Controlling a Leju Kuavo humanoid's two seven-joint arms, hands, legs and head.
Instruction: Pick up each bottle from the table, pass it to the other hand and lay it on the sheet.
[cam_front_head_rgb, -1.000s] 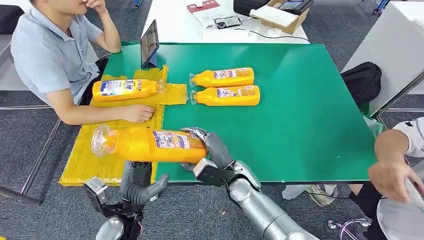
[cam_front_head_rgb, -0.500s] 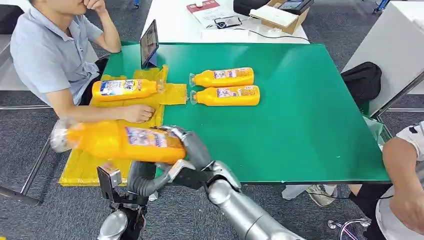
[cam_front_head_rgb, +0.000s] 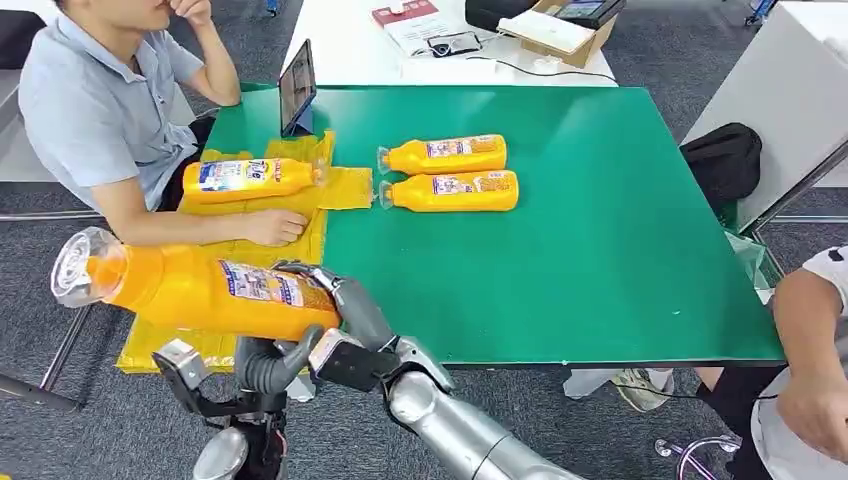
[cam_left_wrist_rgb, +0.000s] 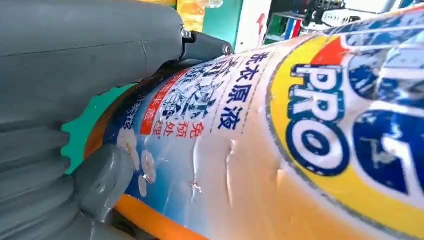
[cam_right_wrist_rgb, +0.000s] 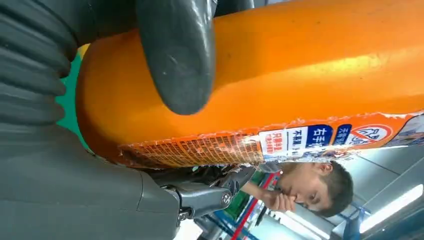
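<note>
**Hand-over under way at the counter's 7 o'clock corner.**
You are gripping the held bottle (cam_front_head_rgb: 200, 292) at its base in the right robot hand (cam_front_head_rgb: 335, 305), while the left robot hand (cam_front_head_rgb: 268, 362) is curling beneath it; whether it grips, you cannot tell. One bottle on the sheet (cam_front_head_rgb: 250, 178) is lying on the yellow sheet (cam_front_head_rgb: 195, 340); two waiting bottles (cam_front_head_rgb: 448, 172) are remaining at 12 o'clock.

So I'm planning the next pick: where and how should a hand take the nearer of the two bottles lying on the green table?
Grip the nearer bottle around the labelled middle of its body, coming down from above with fingers across its width. It lies flat on its side, cap toward the yellow sheet, and the other bottle lies close beside it, so a side approach looks crowded.
</note>
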